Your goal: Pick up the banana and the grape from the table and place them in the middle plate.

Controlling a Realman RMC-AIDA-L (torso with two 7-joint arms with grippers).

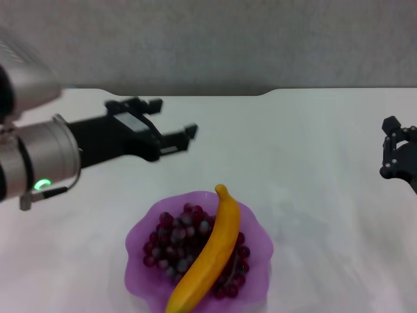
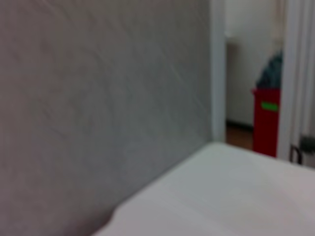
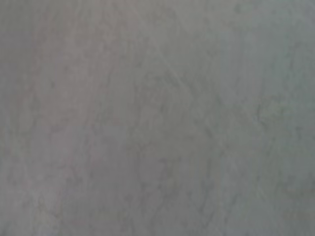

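Both fruits in plate (image 1: 140, 238), white table (image 1: 313, 163)

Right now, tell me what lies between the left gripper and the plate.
Only bare table separates the left gripper from the middle plate, per the head view.

The yellow banana (image 1: 207, 258) lies diagonally across the dark grape (image 1: 179, 244) in the purple middle plate (image 1: 257, 251).

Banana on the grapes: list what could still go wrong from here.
1. The banana lies across the grape bunch, its lower end past the middle plate rim; it may roll or slide off.
2. The left pincer hangs open above the table just beyond the plate; a low sweep back could clip the banana's raised tip.

The right pincer sits at the table's right edge.
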